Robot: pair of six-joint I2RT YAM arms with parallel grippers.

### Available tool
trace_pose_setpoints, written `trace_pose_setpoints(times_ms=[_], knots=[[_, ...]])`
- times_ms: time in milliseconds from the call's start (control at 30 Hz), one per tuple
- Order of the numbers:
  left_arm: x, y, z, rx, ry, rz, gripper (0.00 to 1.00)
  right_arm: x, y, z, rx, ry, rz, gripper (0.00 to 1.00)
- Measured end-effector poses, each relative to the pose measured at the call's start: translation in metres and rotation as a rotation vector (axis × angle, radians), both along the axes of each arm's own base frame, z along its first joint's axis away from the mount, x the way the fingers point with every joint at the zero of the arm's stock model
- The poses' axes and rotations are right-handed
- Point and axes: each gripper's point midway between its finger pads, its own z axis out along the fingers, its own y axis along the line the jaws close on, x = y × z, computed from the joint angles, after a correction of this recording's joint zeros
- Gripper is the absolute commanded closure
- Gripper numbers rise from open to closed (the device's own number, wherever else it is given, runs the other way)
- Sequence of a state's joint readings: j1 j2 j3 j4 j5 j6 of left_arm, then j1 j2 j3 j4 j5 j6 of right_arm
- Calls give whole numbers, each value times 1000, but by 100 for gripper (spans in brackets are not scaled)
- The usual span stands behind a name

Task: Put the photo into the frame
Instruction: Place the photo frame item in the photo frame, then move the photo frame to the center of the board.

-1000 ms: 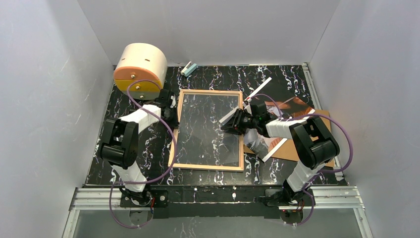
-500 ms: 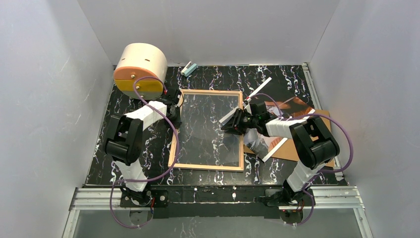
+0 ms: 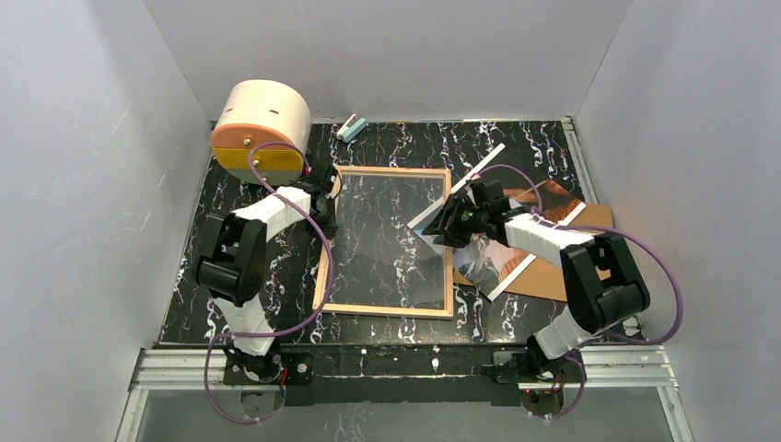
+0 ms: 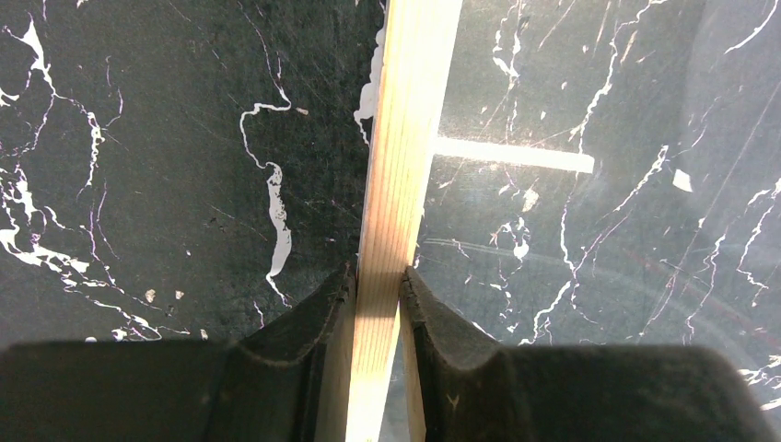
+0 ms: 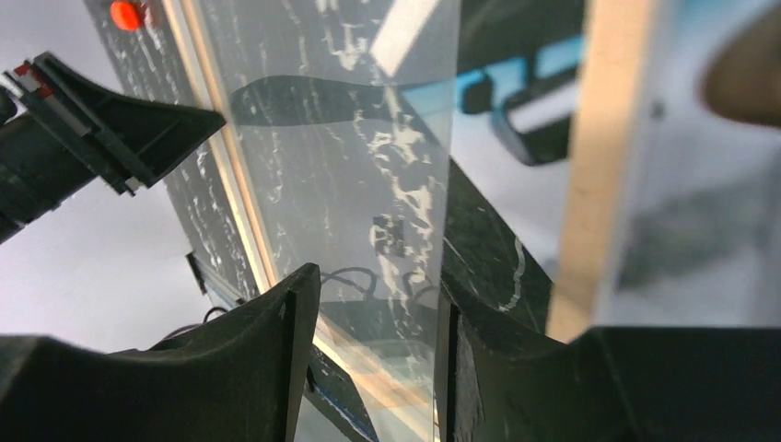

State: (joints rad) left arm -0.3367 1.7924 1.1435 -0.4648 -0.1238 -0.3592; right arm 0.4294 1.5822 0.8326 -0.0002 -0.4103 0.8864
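Left wrist shows left end effector (image 4: 378, 279) pinching the frame (image 4: 410, 138).

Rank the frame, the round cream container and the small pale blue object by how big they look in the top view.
1. The frame, by far the largest.
2. The round cream container; it stands taller, so nearer the camera, yet still looks smaller than the frame.
3. The small pale blue object, clearly the smallest.
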Motion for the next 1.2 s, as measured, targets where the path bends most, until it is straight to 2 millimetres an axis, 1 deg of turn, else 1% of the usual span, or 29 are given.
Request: trace_pose_setpoints(times_ms=[233, 367, 467, 600, 733, 800, 967, 1100, 1200], knots=[[0, -1, 0, -8, 1, -5, 100, 1, -45, -3, -160, 4, -141, 46], [0, -3, 0, -22, 3, -15, 98, 3, -61, 2, -227, -29, -196, 46], [-1, -4, -1, -40, 7, -20, 96, 4, -70, 4, -265, -50, -216, 46], [-1, -6, 0, -55, 7, -25, 91, 1, -76, -2, -305, -36, -223, 45], [-2, -8, 0, -70, 11, -37, 80, -3, -79, -10, -327, -8, -216, 45], [-2, -9, 1, -79, 13, -40, 75, -4, -78, -13, -330, 1, -204, 45], [-4, -13, 0, -129, 30, -40, 57, -4, -73, -24, -340, 47, -158, 44], [-8, -15, 2, -176, 52, -30, 49, -5, -69, -32, -346, 78, -123, 43], [-7, -12, 11, -200, 38, -14, 44, -5, -67, -36, -349, 94, -93, 44]])
